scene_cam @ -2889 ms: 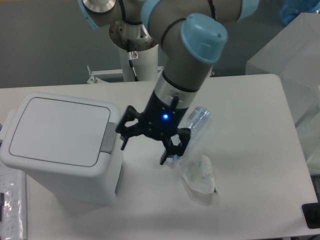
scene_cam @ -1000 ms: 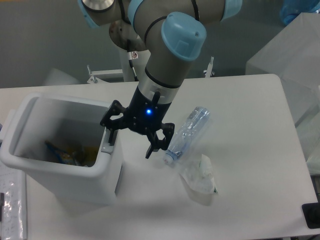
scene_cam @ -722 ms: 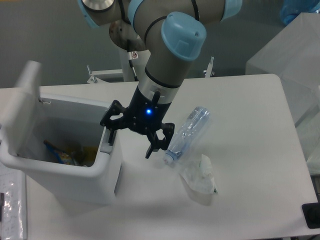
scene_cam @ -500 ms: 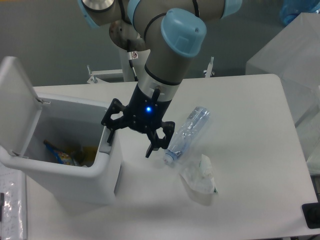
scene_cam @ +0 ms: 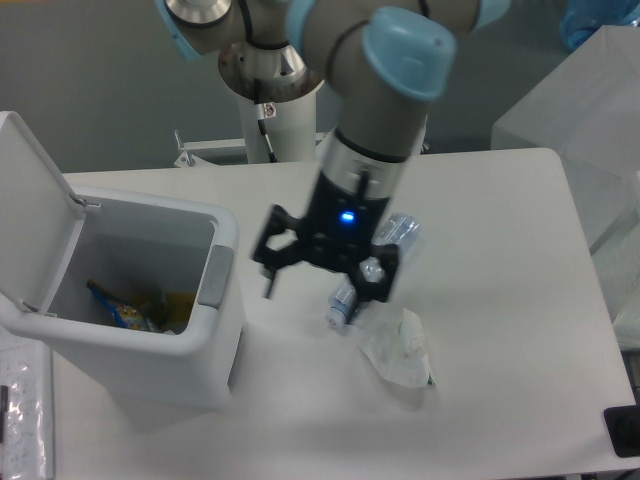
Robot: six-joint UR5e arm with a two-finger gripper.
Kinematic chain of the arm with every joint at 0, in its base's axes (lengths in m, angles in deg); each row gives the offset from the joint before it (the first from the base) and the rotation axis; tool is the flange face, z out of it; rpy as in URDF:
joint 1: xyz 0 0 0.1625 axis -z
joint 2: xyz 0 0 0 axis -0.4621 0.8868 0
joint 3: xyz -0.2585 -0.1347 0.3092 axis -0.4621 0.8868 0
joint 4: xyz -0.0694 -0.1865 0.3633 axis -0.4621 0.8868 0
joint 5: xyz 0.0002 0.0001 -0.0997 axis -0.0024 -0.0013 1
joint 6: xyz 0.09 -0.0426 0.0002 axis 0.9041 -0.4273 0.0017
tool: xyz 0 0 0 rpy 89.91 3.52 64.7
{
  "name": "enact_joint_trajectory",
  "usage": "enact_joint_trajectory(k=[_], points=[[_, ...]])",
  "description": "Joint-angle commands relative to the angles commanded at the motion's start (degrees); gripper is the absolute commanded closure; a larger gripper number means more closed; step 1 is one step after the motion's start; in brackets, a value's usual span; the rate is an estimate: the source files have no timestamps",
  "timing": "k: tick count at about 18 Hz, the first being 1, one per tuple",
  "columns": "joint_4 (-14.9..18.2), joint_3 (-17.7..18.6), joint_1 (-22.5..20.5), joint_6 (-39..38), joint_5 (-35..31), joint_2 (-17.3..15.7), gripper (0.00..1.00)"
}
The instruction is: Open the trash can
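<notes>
Trash can [scene_cam: 130, 300]: stood at the table's [scene_cam: 500, 330] left edge, lid [scene_cam: 30, 215] swung up and back on its rear hinge, resting near upright so the mouth lay fully exposed; coloured wrappers [scene_cam: 130, 305] showed at the bottom. Grey tab [scene_cam: 215, 277] sat at the front rim, untouched, with the gripper [scene_cam: 325, 272] clear of it to the right. Gripper: fingers spread, holding nothing, hanging high above the table between the can and a clear bottle [scene_cam: 375, 265], which lay on its side with crumpled tissue [scene_cam: 400, 350] just beyond. Judged: task done, since the lid stayed up unaided and the arm no longer needed to be at the tab. Change from half a second earlier: the gripper had left the tab and shifted right, now partly over the bottle; lid, can, bottle and tissue held their places.
</notes>
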Motion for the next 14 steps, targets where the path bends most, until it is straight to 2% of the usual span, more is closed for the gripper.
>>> enact_joint_trajectory(k=[5,12,14], points=[[-0.2,0.1,-3.9,8.8,-4.8,4.2,0.00],[0.0,-0.9,-6.3,20.0,-12.2,8.6,0.00],[0.2,-1.2,-6.3,20.8,-14.3,9.8,0.00]])
